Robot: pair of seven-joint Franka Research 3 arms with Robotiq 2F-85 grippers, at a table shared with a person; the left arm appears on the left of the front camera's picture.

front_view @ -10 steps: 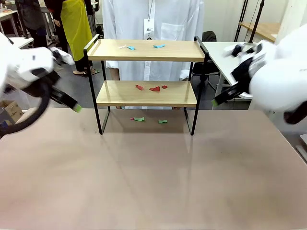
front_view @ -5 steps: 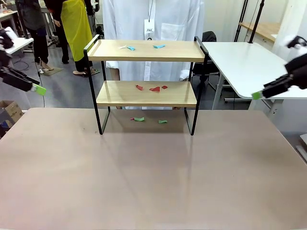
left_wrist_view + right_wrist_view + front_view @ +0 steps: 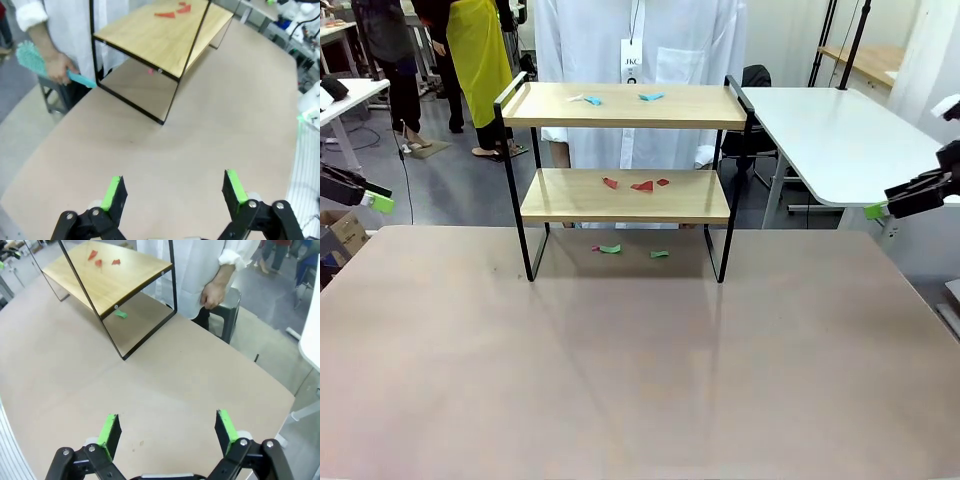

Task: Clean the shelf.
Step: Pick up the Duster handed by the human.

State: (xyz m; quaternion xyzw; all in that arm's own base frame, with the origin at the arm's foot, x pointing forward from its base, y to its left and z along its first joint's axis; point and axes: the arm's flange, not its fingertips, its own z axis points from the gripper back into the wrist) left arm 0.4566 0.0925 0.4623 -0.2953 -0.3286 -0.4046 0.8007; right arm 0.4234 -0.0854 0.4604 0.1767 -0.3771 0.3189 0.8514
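Your left jaws and right jaws both stand wide apart, holding nothing, out at either side of the worktop (image 3: 640,360). The shelf (image 3: 690,106) stands at its far middle, red scraps (image 3: 642,185) on the lower board, blue scraps (image 3: 651,96) on top.

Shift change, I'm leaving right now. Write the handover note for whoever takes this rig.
Left gripper: open, empty, out at the table's left side.
Right gripper: open, empty, out at the right side.
Shelf: stands at the far middle of the tan table. Blue scraps lie on its top board, red scraps on its lower board, and green scraps on the table beneath.
Person: behind the shelf, holding a teal brush.
Done: nothing visible.
Left: all the scraps.
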